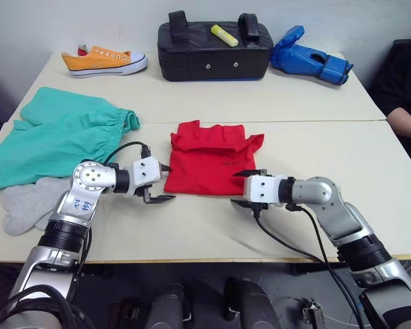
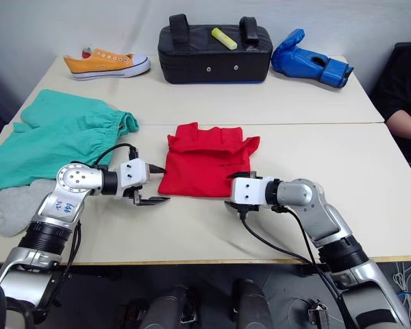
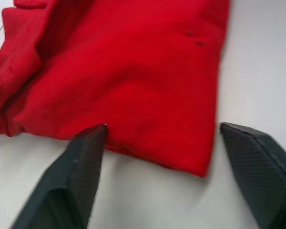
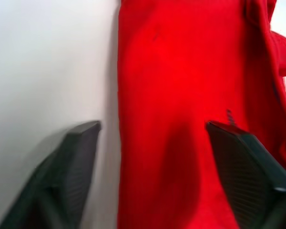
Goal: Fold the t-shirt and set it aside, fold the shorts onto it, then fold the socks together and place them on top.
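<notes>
With the bright red cloth t-shirt (image 1: 210, 160) folded mid-table, my left gripper (image 1: 160, 183) and right gripper (image 1: 246, 188) gape, unclenched, at its near corners; I'd pinch both layers evenly before lifting.

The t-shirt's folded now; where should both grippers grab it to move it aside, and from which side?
Take the t-shirt at its near edge, one corner per gripper. The left gripper is open at the near left corner, the right gripper open over the near right corner. That edge lies straight and flat, while the far edge is bunched. Probably come in low along the table, pinching all layers.
</notes>
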You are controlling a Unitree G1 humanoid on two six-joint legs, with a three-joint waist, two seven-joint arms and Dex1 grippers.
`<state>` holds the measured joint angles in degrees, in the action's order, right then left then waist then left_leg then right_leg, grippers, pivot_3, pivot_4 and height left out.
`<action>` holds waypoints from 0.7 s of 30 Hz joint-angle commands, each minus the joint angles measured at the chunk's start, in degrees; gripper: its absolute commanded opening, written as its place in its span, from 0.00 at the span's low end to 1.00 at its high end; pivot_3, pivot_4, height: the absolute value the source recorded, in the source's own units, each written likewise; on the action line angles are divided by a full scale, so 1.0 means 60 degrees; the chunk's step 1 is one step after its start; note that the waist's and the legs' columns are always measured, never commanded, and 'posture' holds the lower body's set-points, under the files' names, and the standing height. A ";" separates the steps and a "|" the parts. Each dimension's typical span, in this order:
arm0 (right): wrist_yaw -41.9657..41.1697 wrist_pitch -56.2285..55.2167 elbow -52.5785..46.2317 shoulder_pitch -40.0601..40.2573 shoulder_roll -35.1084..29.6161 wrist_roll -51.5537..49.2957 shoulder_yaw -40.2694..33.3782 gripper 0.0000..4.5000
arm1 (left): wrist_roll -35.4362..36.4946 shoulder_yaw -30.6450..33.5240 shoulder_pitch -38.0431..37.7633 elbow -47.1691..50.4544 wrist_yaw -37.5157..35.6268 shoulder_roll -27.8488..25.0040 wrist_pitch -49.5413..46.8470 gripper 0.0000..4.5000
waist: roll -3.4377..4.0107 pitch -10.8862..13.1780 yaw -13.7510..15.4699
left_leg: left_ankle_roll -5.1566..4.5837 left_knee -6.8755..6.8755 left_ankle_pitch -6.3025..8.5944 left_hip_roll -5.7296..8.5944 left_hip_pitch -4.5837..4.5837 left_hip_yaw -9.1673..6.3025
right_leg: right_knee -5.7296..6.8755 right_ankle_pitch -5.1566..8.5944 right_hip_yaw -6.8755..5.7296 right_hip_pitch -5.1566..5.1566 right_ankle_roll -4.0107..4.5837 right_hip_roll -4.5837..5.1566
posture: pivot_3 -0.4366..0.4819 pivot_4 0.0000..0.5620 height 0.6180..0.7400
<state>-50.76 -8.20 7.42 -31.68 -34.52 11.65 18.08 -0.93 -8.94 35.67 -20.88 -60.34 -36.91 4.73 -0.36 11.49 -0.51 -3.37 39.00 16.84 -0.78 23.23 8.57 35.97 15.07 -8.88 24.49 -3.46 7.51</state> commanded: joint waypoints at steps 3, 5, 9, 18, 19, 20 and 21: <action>0.0360 -0.0447 0.0434 -0.0048 0.0061 0.0362 0.0073 0.27 | -0.0056 -0.0097 0.0023 -0.0347 0.0069 0.0166 0.0344 0.44 | 0.0000 0.0000 -0.0002 | -0.0001 0.0002 -0.0001 -0.0002 -0.0002 0.0000 | 0.0001 0.0000 0.0000 -0.0004 0.0000 0.0000 | 0.48 0.27 1.00; 0.0349 -0.0525 0.0405 0.0027 0.0086 0.0294 0.0043 0.12 | -0.0038 -0.0146 -0.0006 -0.0343 0.0041 0.0211 0.0356 0.30 | -0.0001 0.0000 0.0023 | -0.0004 0.0008 -0.0003 -0.0002 -0.0003 -0.0001 | 0.0000 0.0000 -0.0001 -0.0005 0.0000 0.0003 | 0.48 0.27 1.00; 0.0316 -0.1038 0.0263 0.0235 -0.0075 0.0213 -0.0029 0.00 | 0.0365 -0.0092 -0.0288 0.0415 -0.0152 0.0256 -0.0149 0.02 | -0.0001 0.0000 0.0035 | -0.0006 0.0010 -0.0003 -0.0002 -0.0002 -0.0003 | 0.0001 0.0000 -0.0002 -0.0006 0.0000 0.0003 | 0.48 0.27 1.00; -0.1167 -0.1794 -0.2455 0.2595 -0.2018 -0.1447 -0.0788 0.00 | 0.2488 0.0565 -0.3127 0.5154 -0.1801 -0.1471 -0.2375 0.01 | 0.0001 0.0001 0.0039 | 0.0000 -0.0016 0.0003 -0.0011 0.0002 -0.0020 | -0.0019 0.0006 -0.0007 -0.0012 0.0001 -0.0005 | 0.48 0.27 1.00; -0.1219 -0.1827 -0.2696 0.2864 -0.2198 -0.1505 -0.0858 0.00 | 0.2512 0.0616 -0.3340 0.5423 -0.1765 -0.1621 -0.2433 0.01 | 0.0001 0.0001 0.0047 | 0.0001 -0.0015 0.0004 -0.0012 0.0003 -0.0020 | -0.0020 0.0008 -0.0007 -0.0011 0.0002 -0.0004 | 0.48 0.27 1.00; -0.1213 -0.1842 -0.2992 0.3249 -0.2399 -0.1549 -0.0978 0.00 | 0.2554 0.0698 -0.3610 0.5675 -0.1680 -0.1753 -0.2495 0.01 | 0.0000 0.0001 0.0056 | 0.0002 -0.0012 0.0004 -0.0011 -0.0002 -0.0021 | -0.0029 0.0008 -0.0007 -0.0015 0.0002 -0.0003 | 0.48 0.27 1.00; -0.1141 -0.1824 -0.3339 0.3772 -0.2586 -0.1578 -0.1140 0.00 | 0.2515 0.0774 -0.3989 0.5939 -0.1592 -0.1908 -0.2453 0.01 | 0.0000 0.0001 0.0075 | 0.0002 -0.0002 0.0007 -0.0011 -0.0009 -0.0022 | -0.0048 0.0008 -0.0007 -0.0024 0.0001 -0.0001 | 0.48 0.27 1.00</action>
<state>-57.53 -18.76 -9.03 -11.68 -47.82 3.33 14.36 13.41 -6.77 13.90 11.34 -70.27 -46.47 -9.86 -0.36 11.49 -0.06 -3.39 38.99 16.92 -0.85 23.18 8.43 35.68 15.10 -8.92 24.35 -3.47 7.52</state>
